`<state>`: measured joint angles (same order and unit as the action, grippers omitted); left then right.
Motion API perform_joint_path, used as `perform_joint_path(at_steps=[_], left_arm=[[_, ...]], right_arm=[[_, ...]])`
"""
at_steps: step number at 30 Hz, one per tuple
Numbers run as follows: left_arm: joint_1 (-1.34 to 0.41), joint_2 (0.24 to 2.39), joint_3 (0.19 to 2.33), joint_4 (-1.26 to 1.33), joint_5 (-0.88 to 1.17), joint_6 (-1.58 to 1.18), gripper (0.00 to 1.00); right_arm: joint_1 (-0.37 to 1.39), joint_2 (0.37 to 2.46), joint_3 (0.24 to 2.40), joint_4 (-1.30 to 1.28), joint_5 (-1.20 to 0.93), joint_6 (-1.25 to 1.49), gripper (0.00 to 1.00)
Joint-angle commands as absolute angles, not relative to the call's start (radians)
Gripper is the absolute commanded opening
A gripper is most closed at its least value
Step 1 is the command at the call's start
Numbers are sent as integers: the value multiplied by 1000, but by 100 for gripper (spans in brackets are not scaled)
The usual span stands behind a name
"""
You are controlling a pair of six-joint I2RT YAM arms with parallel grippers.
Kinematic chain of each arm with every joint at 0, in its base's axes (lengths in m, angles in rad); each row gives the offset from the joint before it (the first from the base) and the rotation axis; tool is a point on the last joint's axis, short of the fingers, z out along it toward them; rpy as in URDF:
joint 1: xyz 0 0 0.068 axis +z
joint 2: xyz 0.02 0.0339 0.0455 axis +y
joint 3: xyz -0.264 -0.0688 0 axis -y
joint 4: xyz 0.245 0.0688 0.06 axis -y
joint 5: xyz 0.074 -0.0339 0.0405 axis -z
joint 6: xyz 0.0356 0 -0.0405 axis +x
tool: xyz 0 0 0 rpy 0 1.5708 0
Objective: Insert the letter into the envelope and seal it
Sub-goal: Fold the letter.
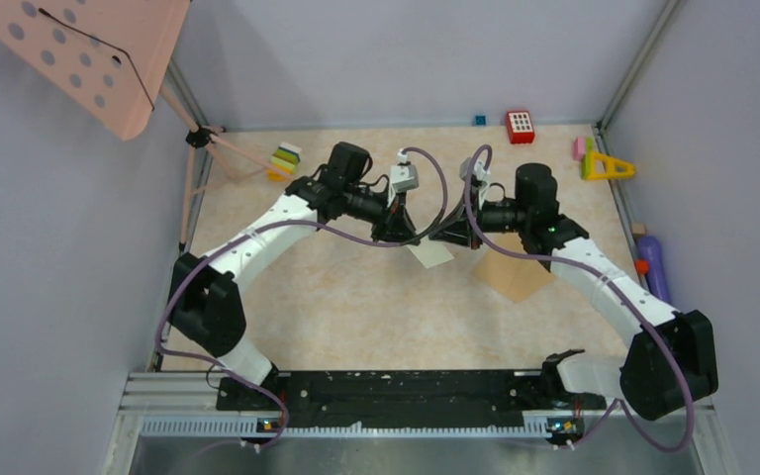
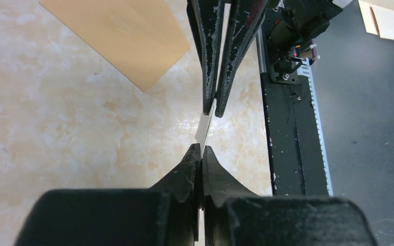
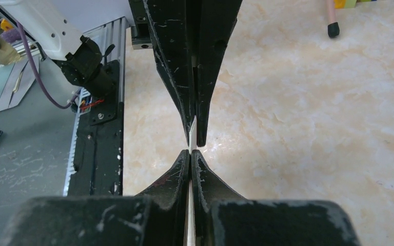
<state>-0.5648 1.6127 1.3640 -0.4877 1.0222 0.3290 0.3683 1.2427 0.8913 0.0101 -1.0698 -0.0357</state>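
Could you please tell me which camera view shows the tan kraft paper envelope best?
The left wrist view: the tan kraft paper envelope lies close and large, though the frame's top edge crops it. The top external view shows the envelope small, partly behind the right arm. The right wrist view does not show it.

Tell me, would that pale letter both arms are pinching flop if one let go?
Probably floppy: edge-on, the letter looks paper-thin. Likely very light: tip pinches by the left fingers and right fingers alone hold it up. It may well crease if they pull apart.
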Motion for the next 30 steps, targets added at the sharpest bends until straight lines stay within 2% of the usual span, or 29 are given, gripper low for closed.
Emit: perform_joint_path(at_steps=[1, 4, 5, 7, 9, 10, 11, 12, 13, 14, 18, 19, 21, 23, 27, 30], left_arm=[[-567, 1623, 1409, -522, 1015, 380, 0], [-567, 1622, 1410, -526, 1018, 385, 0], [-567, 1621, 1413, -536, 1019, 393, 4], [-566, 1617, 1419, -556, 1010, 411, 26], [-560, 1607, 1418, -561, 1006, 422, 35], [-556, 1603, 1416, -563, 1007, 427, 35], [-552, 1600, 1417, -564, 1008, 429, 32], [-549, 1597, 1416, -564, 1007, 429, 22], [-547, 1597, 1416, -565, 1009, 429, 6], [-547, 1597, 1416, -565, 1011, 429, 0], [-546, 1598, 1418, -561, 1028, 422, 3], [-546, 1597, 1420, -558, 1028, 418, 21], [-546, 1594, 1421, -542, 1030, 399, 49], [-546, 1589, 1419, -514, 1035, 368, 70], [-547, 1576, 1406, -440, 1042, 283, 91], [-547, 1575, 1401, -393, 1047, 221, 95]], right_arm=[[359, 1209, 916, 24, -1079, -59, 0], [358, 1211, 917, 22, -1082, -61, 0], [357, 1211, 917, 21, -1082, -62, 0], [355, 1209, 920, 18, -1081, -65, 0], [351, 1206, 921, 14, -1082, -70, 0], [350, 1206, 921, 13, -1082, -71, 0], [347, 1205, 921, 12, -1083, -73, 0], [346, 1204, 920, 12, -1083, -73, 0], [346, 1204, 919, 12, -1084, -74, 0], [346, 1206, 919, 13, -1084, -74, 0], [346, 1210, 918, 16, -1093, -72, 0], [346, 1212, 917, 17, -1097, -70, 0], [346, 1213, 912, 18, -1114, -69, 0], [350, 1218, 908, 17, -1132, -73, 0], [379, 1228, 905, -18, -1129, -111, 0], [401, 1243, 911, -36, -1123, -124, 0]])
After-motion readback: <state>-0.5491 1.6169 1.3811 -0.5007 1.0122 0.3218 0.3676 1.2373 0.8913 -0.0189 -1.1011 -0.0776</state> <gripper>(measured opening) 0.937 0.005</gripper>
